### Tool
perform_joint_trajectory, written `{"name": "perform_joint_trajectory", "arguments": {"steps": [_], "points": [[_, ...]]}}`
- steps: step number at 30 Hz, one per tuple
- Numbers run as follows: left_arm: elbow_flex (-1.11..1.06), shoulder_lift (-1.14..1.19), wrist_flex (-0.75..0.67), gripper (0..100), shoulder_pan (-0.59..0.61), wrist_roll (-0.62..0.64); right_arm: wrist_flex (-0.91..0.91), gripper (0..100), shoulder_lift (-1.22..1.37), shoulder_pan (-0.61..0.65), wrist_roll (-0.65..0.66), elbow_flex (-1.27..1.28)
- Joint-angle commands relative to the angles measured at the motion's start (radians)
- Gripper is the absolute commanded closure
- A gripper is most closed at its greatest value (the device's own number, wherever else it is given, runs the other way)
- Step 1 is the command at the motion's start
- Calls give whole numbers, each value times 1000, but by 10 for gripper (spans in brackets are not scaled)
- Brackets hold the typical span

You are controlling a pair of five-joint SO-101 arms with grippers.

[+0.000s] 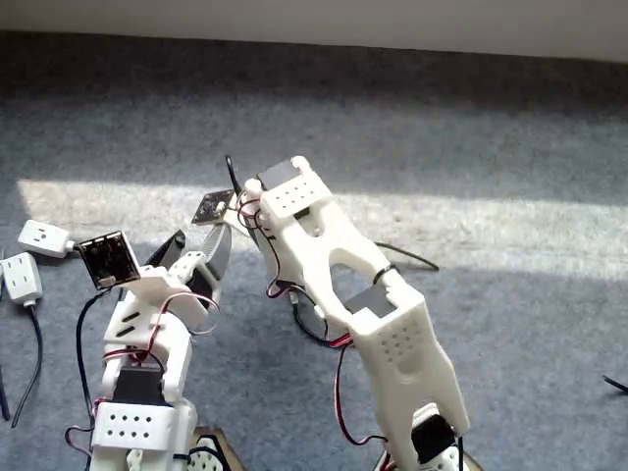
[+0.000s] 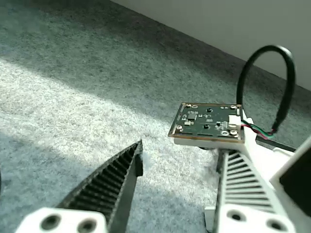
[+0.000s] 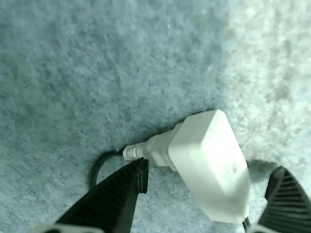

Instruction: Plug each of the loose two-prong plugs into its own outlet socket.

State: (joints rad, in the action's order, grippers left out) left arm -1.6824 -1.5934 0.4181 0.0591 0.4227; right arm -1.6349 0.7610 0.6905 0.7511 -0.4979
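A white outlet block [image 3: 209,167] lies on the grey carpet with its white cord end and a black cable [image 3: 97,167] trailing from it. My right gripper [image 3: 209,182] hangs open just above it, one finger on each side, neither touching. In the high view the right arm [image 1: 294,211] leans over mid-carpet and hides the block. My left gripper [image 2: 182,160] is open and holds nothing; it sits close beside the right arm's wrist camera board [image 2: 206,124]. Two white outlet blocks [image 1: 44,237] [image 1: 22,277] lie at the far left.
A black cable [image 1: 407,255] runs out to the right from under the right arm. Another cable [image 1: 34,353] trails down from the nearer outlet block. A pale wall base [image 1: 392,20] edges the far side. The two arms stand close together.
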Motion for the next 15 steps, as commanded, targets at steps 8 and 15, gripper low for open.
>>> {"name": "perform_joint_trajectory", "arguments": {"steps": [8,15], "points": [[1,-13,-2,737,-16,-3,-90,635,104,-96,-11,-278],[1,-13,-3,737,-16,-3,-130,635,44,-196,-8,-335]]}}
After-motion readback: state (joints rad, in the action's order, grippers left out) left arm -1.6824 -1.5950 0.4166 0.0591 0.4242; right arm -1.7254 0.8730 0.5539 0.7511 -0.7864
